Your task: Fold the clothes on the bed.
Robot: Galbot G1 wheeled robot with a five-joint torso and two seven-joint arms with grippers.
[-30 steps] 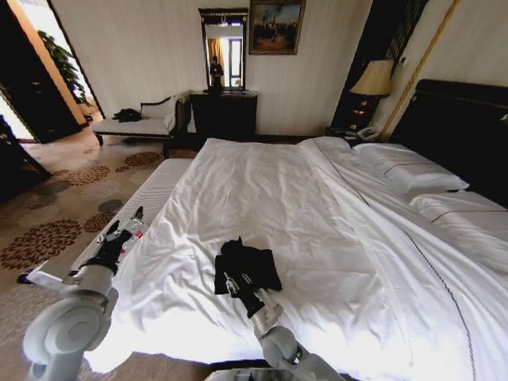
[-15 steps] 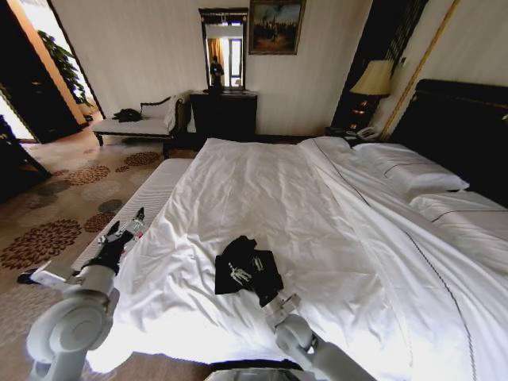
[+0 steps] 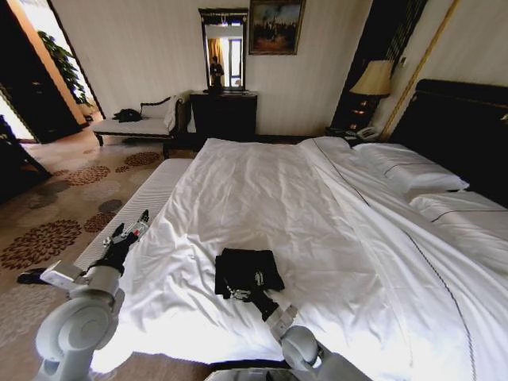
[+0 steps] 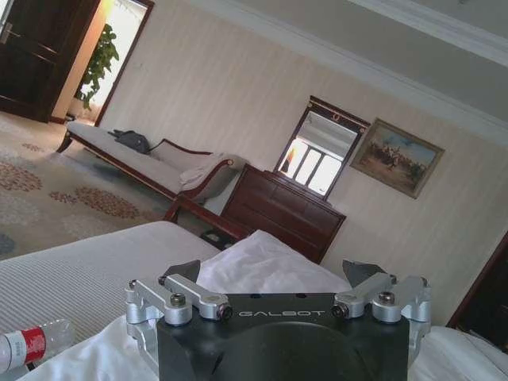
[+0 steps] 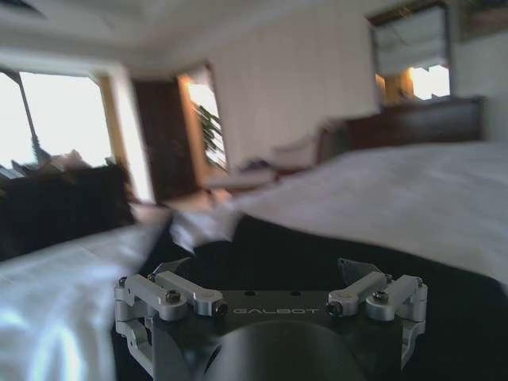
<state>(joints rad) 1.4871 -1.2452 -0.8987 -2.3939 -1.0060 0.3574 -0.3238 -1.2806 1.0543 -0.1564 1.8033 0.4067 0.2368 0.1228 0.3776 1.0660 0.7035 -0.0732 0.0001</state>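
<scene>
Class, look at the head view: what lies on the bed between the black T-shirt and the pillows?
Only bare white bedding. In the head view, rumpled duvet spans the bed from the black T-shirt to the pillows, with nothing resting on it.

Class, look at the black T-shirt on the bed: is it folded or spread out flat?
Folded. The black T-shirt lies as a compact, roughly rectangular bundle on the bed, no sleeves spread out. The right gripper sits at its near edge, jaws open.

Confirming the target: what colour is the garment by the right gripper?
Black; the clothes lie on the white bed, clearest in the head view.
</scene>
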